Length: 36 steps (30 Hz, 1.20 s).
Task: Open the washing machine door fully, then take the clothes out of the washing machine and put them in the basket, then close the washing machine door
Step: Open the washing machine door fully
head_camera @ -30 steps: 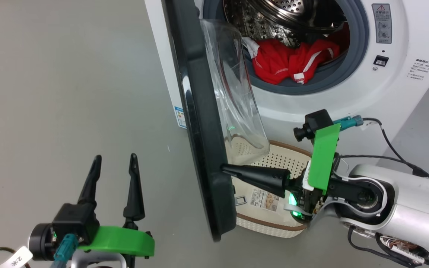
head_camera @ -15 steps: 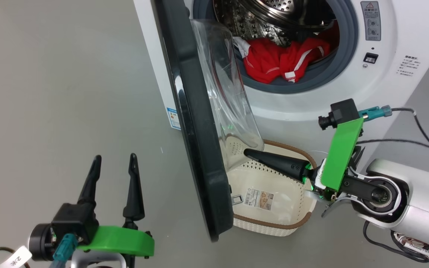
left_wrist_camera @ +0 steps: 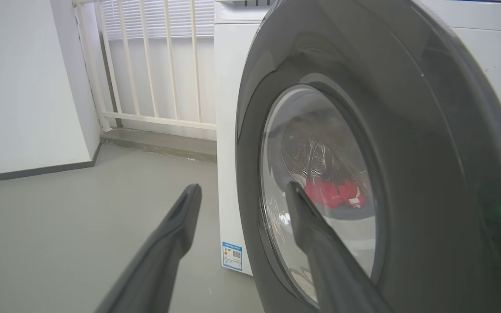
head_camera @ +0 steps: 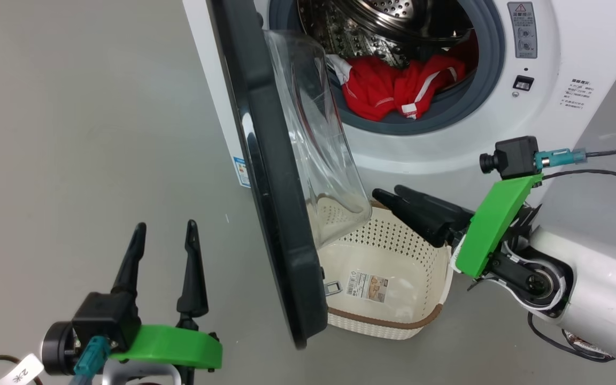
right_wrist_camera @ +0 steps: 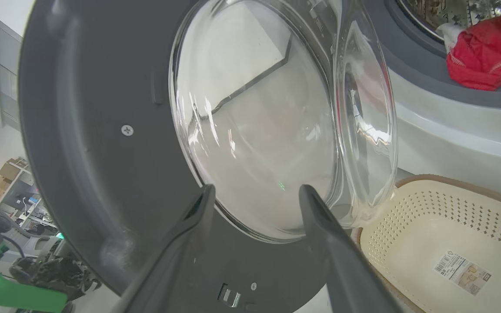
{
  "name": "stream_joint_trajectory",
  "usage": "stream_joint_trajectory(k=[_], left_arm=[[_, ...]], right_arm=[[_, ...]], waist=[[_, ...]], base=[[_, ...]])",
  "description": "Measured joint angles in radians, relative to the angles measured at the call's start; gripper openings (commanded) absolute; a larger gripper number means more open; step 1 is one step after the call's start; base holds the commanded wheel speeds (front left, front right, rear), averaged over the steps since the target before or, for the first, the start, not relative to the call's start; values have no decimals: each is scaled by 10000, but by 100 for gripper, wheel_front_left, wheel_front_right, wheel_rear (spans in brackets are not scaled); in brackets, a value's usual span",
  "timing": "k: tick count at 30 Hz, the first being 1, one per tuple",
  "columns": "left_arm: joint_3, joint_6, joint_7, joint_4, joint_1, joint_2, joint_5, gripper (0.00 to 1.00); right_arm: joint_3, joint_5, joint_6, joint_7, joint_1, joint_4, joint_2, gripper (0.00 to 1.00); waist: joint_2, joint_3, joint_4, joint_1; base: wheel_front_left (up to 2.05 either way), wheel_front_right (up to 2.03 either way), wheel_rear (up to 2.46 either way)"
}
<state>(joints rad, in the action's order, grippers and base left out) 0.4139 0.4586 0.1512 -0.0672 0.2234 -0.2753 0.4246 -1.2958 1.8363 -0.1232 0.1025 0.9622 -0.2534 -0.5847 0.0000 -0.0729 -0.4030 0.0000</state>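
Note:
The washing machine stands at the top with the washing machine door swung out edge-on, its glass bowl facing the drum. Red clothes lie at the drum's mouth on the grey gasket. The basket sits on the floor below the opening, partly under the door. My right gripper hovers open over the basket's far rim, apart from the door. In the right wrist view the right gripper points at the door's inner face. My left gripper is open at lower left, outside the door.
Grey floor spreads to the left. A white railing and a wall stand behind the machine's left side. Black cables trail by my right arm. A blue label marks the machine's side.
My right gripper has left the door's lower inner edge, drawn back to the right over the basket, and opened. The head camera has shifted a little. The left arm is still.

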Motion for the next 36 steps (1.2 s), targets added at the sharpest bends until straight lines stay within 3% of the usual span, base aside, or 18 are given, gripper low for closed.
stream_joint_trajectory(k=[11, 16, 22, 27, 31, 36], left_arm=[[27, 79, 2, -155, -267, -19, 82, 100], [31, 125, 61, -205, -407, -117, 96, 100], [46, 163, 90, -307, -442, -165, 96, 100], [73, 163, 102, -314, -636, -182, 98, 100], [90, 163, 107, -316, -635, -188, 128, 100], [121, 163, 190, -309, -635, -184, 165, 100]], right_arm=[[69, -3012, -2, 1321, -35, -1772, 589, 100], [899, -4395, -10, 1446, -584, -2755, 1062, 100], [3634, -7127, -10, 1459, -1685, -3423, 1802, 100], [6372, -10243, -10, 1473, -3183, -3219, 2508, 100], [8439, -12527, -10, 1440, -4608, -2382, 3348, 100], [10721, -15054, -10, 608, -6461, -178, 4669, 100]], waist=[[0, 80, 122, 0], [0, 146, 202, 0], [0, 170, 259, 0], [0, 211, 254, 0], [0, 253, 223, 0], [0, 298, 169, 0]], base=[[0, 0, 0], [0, 0, 0], [0, 0, 0], [0, 0, 0], [0, 0, 0], [0, 0, 0]])
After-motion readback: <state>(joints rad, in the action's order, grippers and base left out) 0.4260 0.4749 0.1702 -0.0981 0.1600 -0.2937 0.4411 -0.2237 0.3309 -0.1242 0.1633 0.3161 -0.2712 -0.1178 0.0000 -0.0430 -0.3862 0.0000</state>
